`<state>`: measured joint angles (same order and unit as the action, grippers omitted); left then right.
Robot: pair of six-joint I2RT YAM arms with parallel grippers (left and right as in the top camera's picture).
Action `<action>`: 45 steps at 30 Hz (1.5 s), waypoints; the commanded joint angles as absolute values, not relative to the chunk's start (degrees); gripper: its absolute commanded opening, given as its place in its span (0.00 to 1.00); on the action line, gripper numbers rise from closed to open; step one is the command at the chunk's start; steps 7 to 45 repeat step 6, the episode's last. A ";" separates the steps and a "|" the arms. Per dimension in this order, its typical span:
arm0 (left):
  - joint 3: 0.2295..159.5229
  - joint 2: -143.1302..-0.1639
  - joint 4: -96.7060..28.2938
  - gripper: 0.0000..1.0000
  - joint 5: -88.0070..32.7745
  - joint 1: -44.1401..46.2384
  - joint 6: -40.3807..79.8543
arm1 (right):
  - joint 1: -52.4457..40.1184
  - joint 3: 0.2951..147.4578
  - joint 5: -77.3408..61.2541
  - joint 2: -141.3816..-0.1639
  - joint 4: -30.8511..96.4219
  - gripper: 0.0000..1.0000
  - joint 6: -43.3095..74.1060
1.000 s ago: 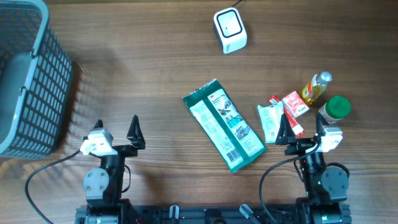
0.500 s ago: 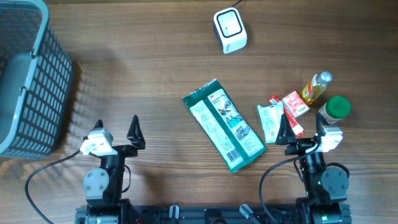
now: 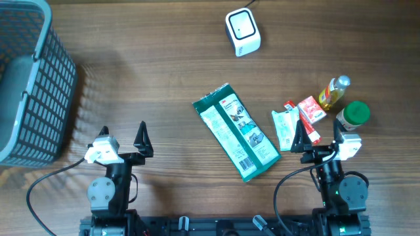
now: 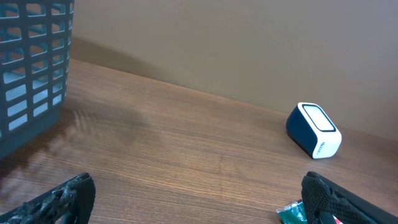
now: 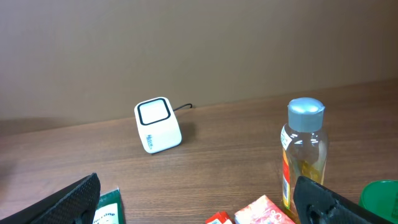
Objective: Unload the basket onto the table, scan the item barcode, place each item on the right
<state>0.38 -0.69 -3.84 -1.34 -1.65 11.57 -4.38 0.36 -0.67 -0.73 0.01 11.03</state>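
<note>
While both arms waited at the near edge of the counter [image 3: 164,78], the left arm [image 3: 108,190] and the right arm [image 3: 341,190] held their jaws wide open, gripping nothing. Between them the green packet [image 3: 236,131] lay flat, printed side up. The white scanner [image 3: 243,31] stood well beyond it. A bottle [image 3: 333,92], a green lid [image 3: 356,113] and red packets [image 3: 310,110] clustered ahead of the right jaws; a grey basket [image 3: 39,72] stood far left.
</note>
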 commanded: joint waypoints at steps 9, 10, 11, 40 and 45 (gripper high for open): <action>0.32 -0.27 -4.38 1.00 -1.26 -1.65 10.70 | -4.05 0.30 -1.41 -0.27 -0.27 1.00 10.61; 0.32 -0.27 -4.38 1.00 -1.26 -1.65 10.70 | -4.05 0.30 -1.41 -0.27 -0.27 1.00 10.61; 0.32 -0.27 -4.38 1.00 -1.26 -1.65 10.70 | -4.05 0.30 -1.41 -0.27 -0.27 1.00 10.61; 0.32 -0.27 -4.38 1.00 -1.26 -1.65 10.70 | -4.05 0.30 -1.41 -0.27 -0.27 1.00 10.61; 0.32 -0.27 -4.38 1.00 -1.26 -1.65 10.70 | -4.05 0.30 -1.41 -0.27 -0.27 1.00 10.61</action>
